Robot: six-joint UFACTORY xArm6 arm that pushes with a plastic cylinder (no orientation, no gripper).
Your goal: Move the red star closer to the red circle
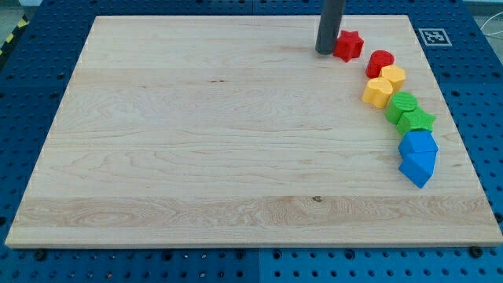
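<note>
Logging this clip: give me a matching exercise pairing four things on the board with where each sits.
Things:
1. red star
2. red circle
3. blue blocks
4. my tip

Places:
A. bottom end of the curved row
B. at the star's left edge, seemingly touching
C. just right of the tool, top of the row
D. between the star and the yellow blocks

Pairs: 1-C, 2-D, 3-A, 4-B

Wooden board (eight coloured blocks)
</note>
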